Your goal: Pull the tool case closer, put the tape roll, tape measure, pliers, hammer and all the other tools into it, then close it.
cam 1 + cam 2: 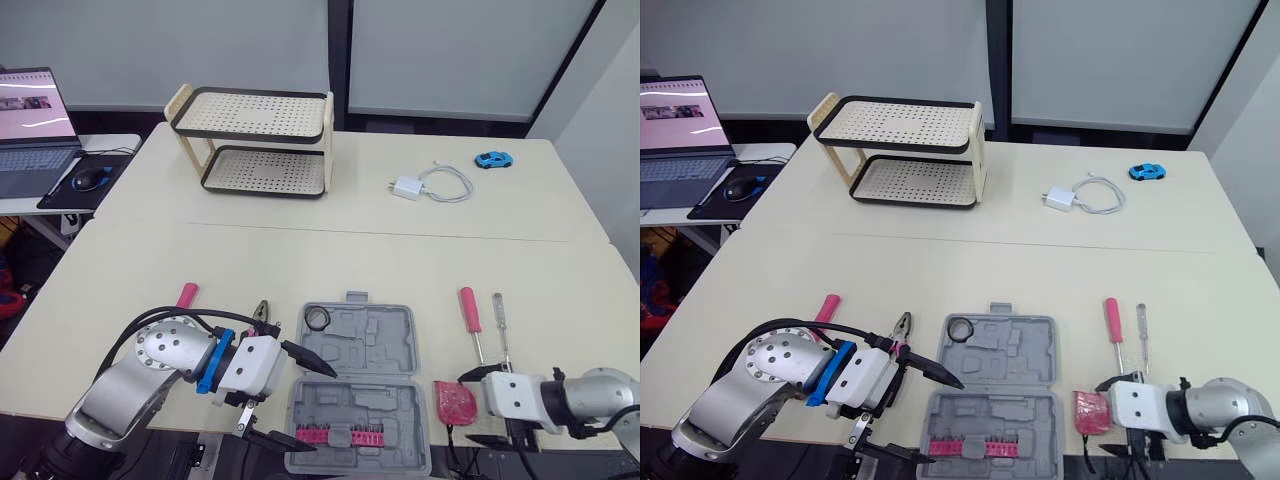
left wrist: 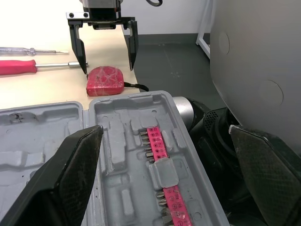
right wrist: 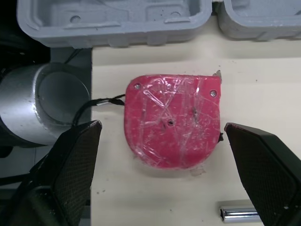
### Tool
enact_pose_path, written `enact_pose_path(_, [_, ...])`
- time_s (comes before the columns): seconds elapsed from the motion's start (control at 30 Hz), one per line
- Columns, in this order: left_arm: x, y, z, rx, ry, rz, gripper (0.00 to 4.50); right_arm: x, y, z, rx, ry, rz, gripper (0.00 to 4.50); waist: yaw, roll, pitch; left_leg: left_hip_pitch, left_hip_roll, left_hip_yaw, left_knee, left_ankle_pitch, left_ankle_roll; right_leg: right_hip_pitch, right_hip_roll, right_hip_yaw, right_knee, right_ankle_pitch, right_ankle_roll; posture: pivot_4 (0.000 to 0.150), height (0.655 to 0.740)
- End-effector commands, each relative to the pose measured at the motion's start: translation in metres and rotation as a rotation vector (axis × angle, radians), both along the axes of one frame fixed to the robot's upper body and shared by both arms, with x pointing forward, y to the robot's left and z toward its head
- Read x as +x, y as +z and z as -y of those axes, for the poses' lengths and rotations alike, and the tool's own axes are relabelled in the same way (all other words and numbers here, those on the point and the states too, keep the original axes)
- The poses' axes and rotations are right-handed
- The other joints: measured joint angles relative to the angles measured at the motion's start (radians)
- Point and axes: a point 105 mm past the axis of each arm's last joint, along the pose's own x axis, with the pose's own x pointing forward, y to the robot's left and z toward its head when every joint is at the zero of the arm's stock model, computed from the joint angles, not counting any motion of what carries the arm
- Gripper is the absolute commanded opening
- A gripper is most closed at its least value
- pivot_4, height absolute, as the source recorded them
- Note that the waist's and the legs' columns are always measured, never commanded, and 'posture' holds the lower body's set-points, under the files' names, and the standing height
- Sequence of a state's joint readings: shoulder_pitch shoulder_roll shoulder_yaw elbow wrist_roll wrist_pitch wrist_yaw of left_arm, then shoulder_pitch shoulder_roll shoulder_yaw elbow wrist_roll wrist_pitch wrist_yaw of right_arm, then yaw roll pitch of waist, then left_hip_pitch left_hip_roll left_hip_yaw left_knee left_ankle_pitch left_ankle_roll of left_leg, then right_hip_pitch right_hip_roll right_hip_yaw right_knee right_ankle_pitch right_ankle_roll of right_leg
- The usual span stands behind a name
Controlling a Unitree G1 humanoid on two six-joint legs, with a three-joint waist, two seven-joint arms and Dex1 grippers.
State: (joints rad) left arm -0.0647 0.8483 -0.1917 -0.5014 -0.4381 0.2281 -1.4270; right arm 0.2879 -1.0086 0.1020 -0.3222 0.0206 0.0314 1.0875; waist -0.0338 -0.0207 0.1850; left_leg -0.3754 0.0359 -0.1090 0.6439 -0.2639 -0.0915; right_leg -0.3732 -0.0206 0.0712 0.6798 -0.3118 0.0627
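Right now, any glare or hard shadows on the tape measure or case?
Right wrist view: the tape measure has pale glints on its clear wrap, outline plain. Left eye view: even light on the tool case, only soft shadow under the rack.

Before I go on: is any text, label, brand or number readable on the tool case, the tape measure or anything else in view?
No text can be read.
Laptop screen: content too blurred to read.
Pink bit strip in the tool case: small marks, unreadable.
Tape measure: no label visible.
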Motion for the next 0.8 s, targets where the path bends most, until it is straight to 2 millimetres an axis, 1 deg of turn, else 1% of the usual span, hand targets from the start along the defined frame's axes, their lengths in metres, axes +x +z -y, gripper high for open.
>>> enact_pose_path(0.03, [-0.0028,0.0023,0.0035,-0.012,-0.024,0.014,4.50,0.0044,0.0010,-0.0028,0.003,0.002,0.019,4.47,0.001,0.000,0.000,0.000,0.000,0.000,0.000,0.000,0.000,0.000,0.000,0.000,0.000,0.000,0.000,0.150,0.7350])
enact_pose_path(0.5, [-0.0052,-0.0031,0.0027,-0.010,-0.014,0.012,4.50,0.0051,-0.0050,-0.0101,-0.011,0.014,0.017,4.47,0.001,0.000,0.000,0.000,0.000,0.000,0.000,0.000,0.000,0.000,0.000,0.000,0.000,0.000,0.000,0.150,0.7350])
enact_pose_path(0.6, [-0.0049,-0.0043,0.0025,-0.012,-0.008,0.013,4.50,0.0071,-0.0052,-0.0120,-0.005,0.006,0.024,3.86,0.001,0.000,0.000,0.000,0.000,0.000,0.000,0.000,0.000,0.000,0.000,0.000,0.000,0.000,0.000,0.150,0.7350])
enact_pose_path(0.67, [-0.0040,-0.0047,0.0025,-0.013,-0.003,0.013,4.50,0.0078,-0.0048,-0.0125,-0.004,0.004,0.025,3.18,0.001,0.000,0.000,0.000,0.000,0.000,0.000,0.000,0.000,0.000,0.000,0.000,0.000,0.000,0.000,0.150,0.7350])
enact_pose_path(0.7, [-0.0034,-0.0053,0.0020,-0.013,0.001,0.014,4.50,0.0085,-0.0041,-0.0120,-0.007,0.004,0.029,3.08,0.001,0.000,0.000,0.000,0.000,0.000,0.000,0.000,0.000,0.000,0.000,0.000,0.000,0.000,0.000,0.150,0.7350])
enact_pose_path(0.8, [0.0000,-0.0072,-0.0019,-0.009,0.024,0.017,4.50,0.0110,0.0032,-0.0104,-0.006,-0.001,0.041,3.08,0.001,0.000,0.000,0.000,0.000,0.000,0.000,0.000,0.000,0.000,0.000,0.000,0.000,0.000,0.000,0.150,0.7350])
